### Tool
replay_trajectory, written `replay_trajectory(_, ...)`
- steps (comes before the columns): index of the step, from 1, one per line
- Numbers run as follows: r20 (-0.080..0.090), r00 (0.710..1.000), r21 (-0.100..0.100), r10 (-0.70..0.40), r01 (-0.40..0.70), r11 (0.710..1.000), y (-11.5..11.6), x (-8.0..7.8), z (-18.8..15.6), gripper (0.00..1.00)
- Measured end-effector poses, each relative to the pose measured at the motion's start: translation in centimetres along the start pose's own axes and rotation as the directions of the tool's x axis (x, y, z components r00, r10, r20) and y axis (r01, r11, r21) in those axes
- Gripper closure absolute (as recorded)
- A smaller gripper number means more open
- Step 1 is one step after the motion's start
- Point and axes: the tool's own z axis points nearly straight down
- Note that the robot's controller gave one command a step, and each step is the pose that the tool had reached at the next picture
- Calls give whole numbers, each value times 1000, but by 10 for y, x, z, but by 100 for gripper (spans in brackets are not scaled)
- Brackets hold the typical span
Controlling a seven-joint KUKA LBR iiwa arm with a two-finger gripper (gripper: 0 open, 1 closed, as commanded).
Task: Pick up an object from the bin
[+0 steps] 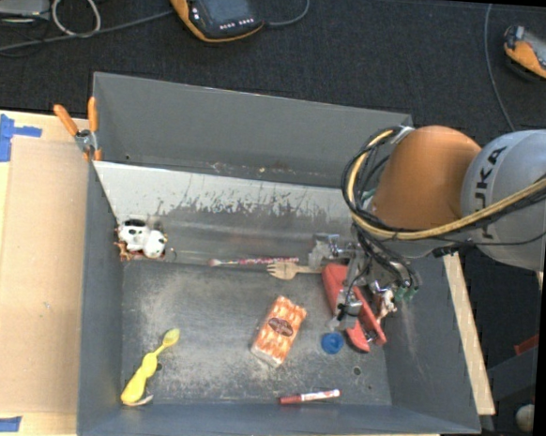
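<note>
Camera view: claw (352,308) over long red thing (367,335); its grip can't be told.

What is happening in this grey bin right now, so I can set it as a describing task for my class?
A robot arm reaches into the bin from the right. Its pincer is low over a long red thing at the bin's right side; a grip on it cannot be made out. A small blue cap and an orange packet lie just beside it. A yellow toothbrush lies apart at the front left.
</note>
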Motion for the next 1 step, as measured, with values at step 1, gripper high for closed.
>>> replay_trajectory(1,-2,1000,-2,-1,1,1000,30,-7,18,0)
